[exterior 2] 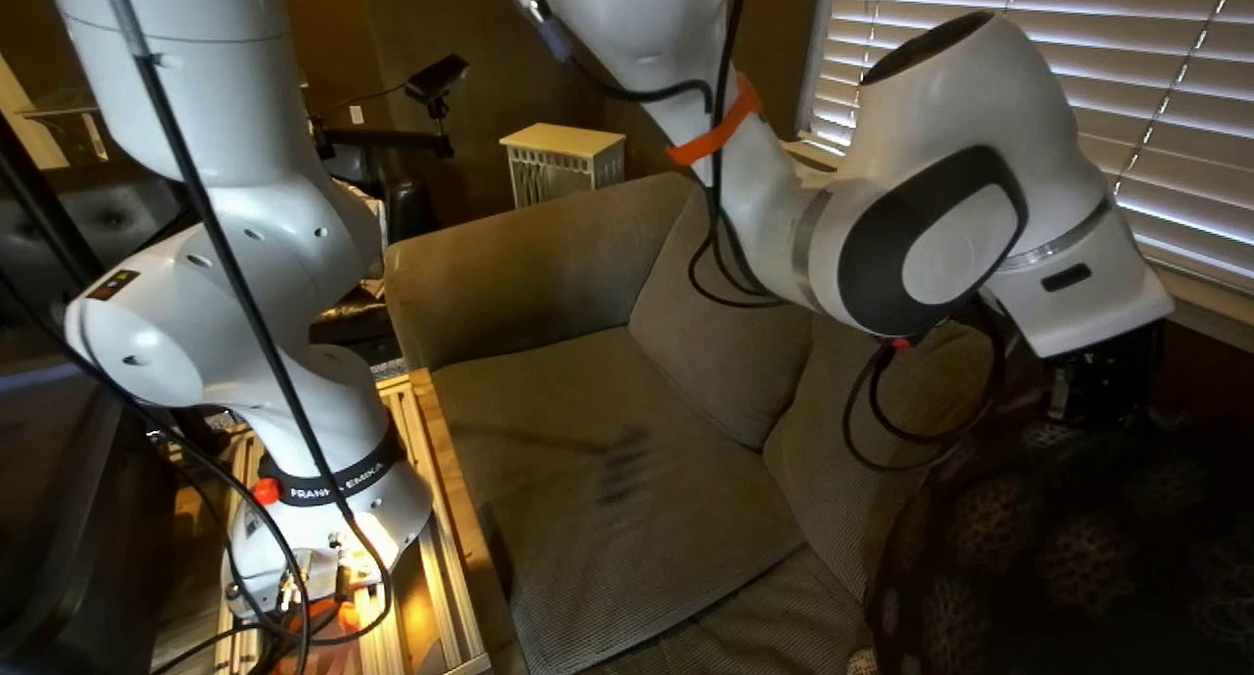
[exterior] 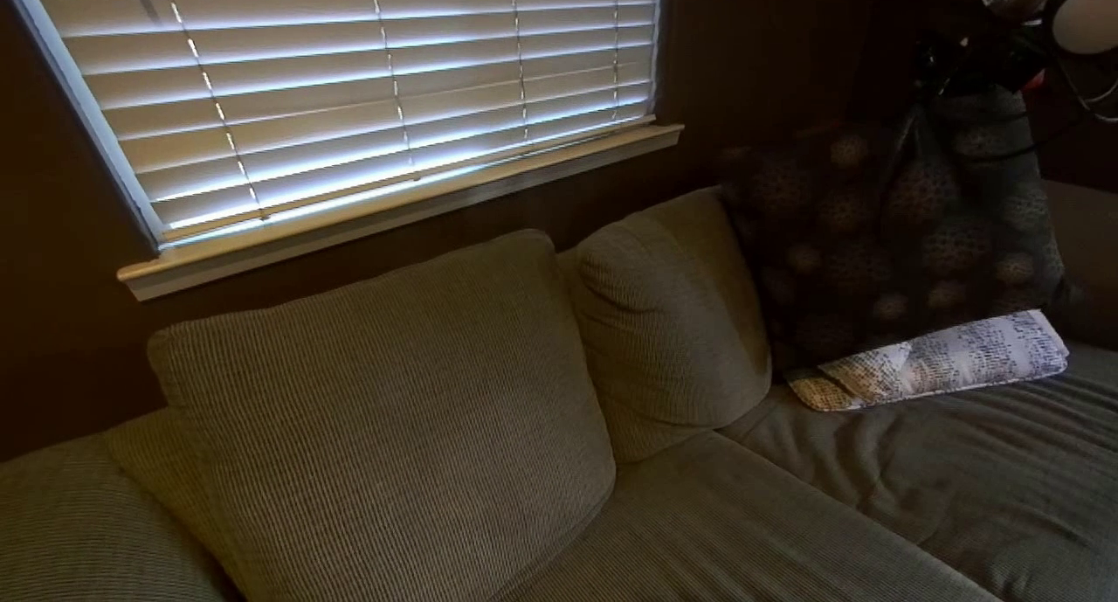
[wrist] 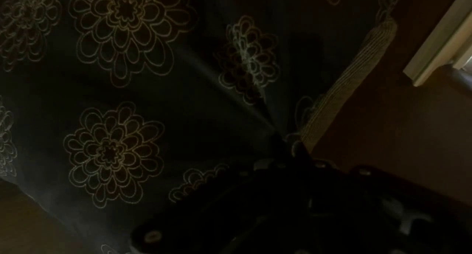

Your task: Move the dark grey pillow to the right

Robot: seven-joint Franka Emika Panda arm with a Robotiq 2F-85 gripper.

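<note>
One dark grey pillow (exterior: 873,248) is just to the right of the nearest beige cushion (exterior: 672,322) in an exterior view, its gathered top directly beneath the gripper (wrist: 293,150), which appears clamped on it, so the wanted rightward move should probably lead straight away from that cushion.

The gripper (wrist: 293,156) pinches the dark grey pillow (wrist: 195,99), creasing its flower-patterned cloth.

In an exterior view, we see 2 cushions (exterior: 393,401) on the sofa (exterior: 699,515), left of the pillow (exterior: 891,244), below the blinds (exterior: 454,82).
</note>
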